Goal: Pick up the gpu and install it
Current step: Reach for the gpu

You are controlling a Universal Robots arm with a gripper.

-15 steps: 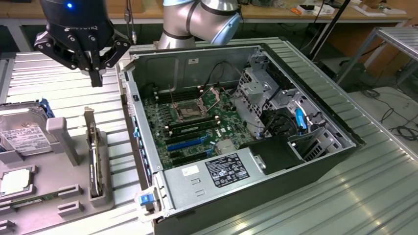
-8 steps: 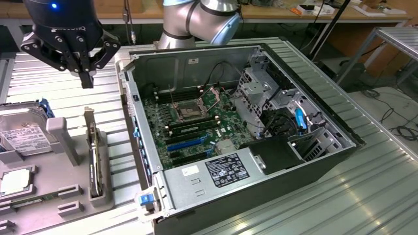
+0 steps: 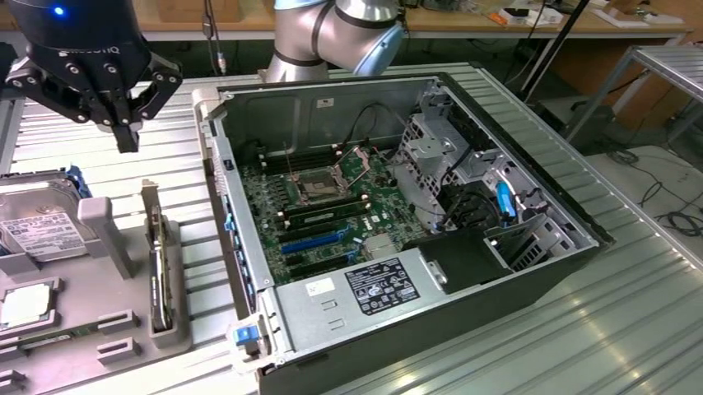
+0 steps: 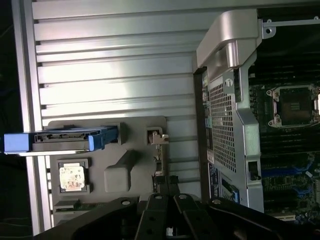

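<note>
Grey plastic fixture (image 3: 121, 288) keeps the gpu (image 3: 160, 263) standing on edge in a slot, I'd judge so its upper edge is free for a pinch. My gripper (image 3: 127, 138) hangs above it, fingertips pressed together, empty (the open computer case (image 3: 439, 206) lies just beside).

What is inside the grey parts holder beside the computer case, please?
In the holder, the gpu stands on edge in its slot, plus a hard drive, a processor and a green memory stick. The gpu's lower edge is hidden inside the slot.
</note>
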